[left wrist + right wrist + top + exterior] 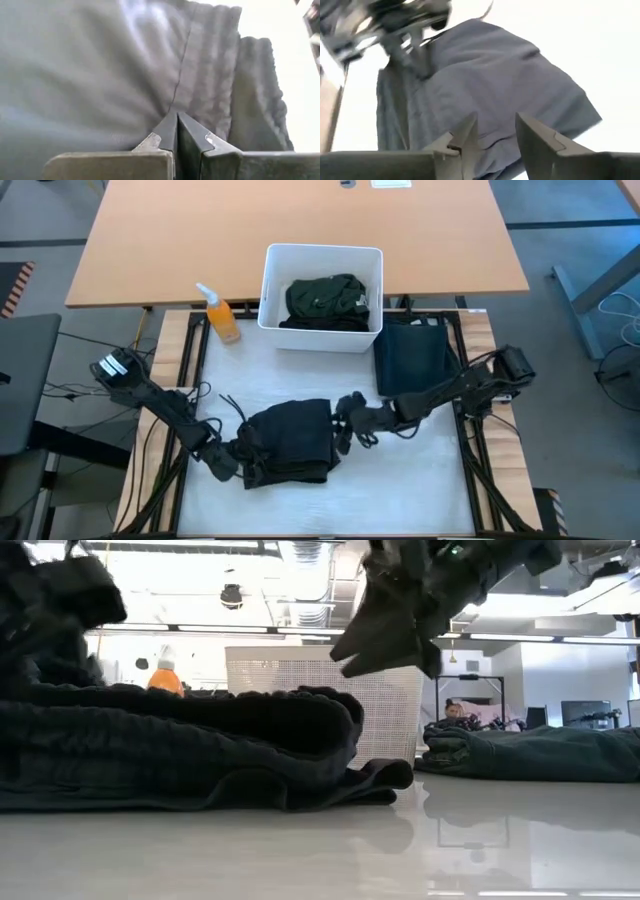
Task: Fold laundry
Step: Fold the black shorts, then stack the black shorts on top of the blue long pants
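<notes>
A folded black garment (pixel 290 442) lies on the white desk (pixel 420 480), near its front and a little to the left of middle, and both arms have their ends at it. The left tool (pixel 243 452) sits at the garment's left edge with its fingers (pixel 170 131) pressed together, their tips right against the cloth — whether any fabric is pinched between them cannot be told. The right tool (pixel 345 430) is at the garment's right edge; in the low view it hangs just above the fold, and its fingers (pixel 467 131) stand spread with nothing between them. Behind, toward the right, a dark navy garment (pixel 415 358) lies folded flat on the desk, just beside the white plastic bin (pixel 322 260). In the bin rests a dark green garment (pixel 326 300) on top of something black. An orange spray bottle (pixel 222 315) stands to the left of the bin, close to it.
</notes>
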You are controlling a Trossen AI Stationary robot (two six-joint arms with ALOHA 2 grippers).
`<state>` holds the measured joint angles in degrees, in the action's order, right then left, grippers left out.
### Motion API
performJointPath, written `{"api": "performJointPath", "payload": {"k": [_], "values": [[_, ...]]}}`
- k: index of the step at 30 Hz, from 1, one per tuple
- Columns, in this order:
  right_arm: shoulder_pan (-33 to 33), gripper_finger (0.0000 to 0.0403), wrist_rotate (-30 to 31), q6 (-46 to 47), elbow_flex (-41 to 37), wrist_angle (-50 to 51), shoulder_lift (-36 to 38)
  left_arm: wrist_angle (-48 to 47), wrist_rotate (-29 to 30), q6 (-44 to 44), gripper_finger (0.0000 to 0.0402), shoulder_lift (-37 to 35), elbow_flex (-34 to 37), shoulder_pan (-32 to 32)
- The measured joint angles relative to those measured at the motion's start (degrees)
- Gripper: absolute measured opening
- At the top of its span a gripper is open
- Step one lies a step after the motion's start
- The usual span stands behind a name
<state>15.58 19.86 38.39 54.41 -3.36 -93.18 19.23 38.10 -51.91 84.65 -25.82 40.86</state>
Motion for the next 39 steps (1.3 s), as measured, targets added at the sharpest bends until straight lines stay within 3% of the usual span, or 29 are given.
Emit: {"api": "performJointPath", "payload": {"k": [3, 8, 13, 17, 22, 28, 33, 39], "values": [[-0.9, 0.018, 0.1, 7.2, 0.0, 2.8, 0.2, 1.7, 1.4, 3.3, 0.0, -3.3, 0.0, -0.7], [-0.9, 0.0233, 1.9, 11.4, -1.8, 2.7, 0.3, -2.5, 0.9, 5.2, 0.0018, -12.7, 0.0, -1.3], [0.7, 0.0279, 5.6, 18.2, -4.2, 1.9, 0.2, -14.3, -3.1, -4.1, 0.0073, -23.1, 0.0, -0.5], [1.6, 0.0301, 5.8, 22.5, -6.8, -4.9, -1.0, -26.5, -3.3, -14.5, 0.0133, -26.6, 0.0, 0.5], [2.0, 0.0317, 6.4, 25.4, -7.2, -8.2, -2.9, -34.8, -3.3, -27.7, 0.0214, -26.4, 0.0, 0.5], [2.0, 0.0323, 4.6, 30.6, -7.1, -10.9, -7.9, -35.9, -3.3, -32.6, 0.029, -24.5, 0.0, -1.2], [1.5, 0.0323, 1.8, 31.2, -7.1, -17.4, -12.8, -36.3, -4.8, -35.1, 0.0325, -18.9, 0.0, -2.8], [1.5, 0.0323, 1.3, 30.7, -6.8, -27.2, -17.3, -33.9, -7.3, -36.6, 0.0334, -10.8, 0.0, -4.6]]}}
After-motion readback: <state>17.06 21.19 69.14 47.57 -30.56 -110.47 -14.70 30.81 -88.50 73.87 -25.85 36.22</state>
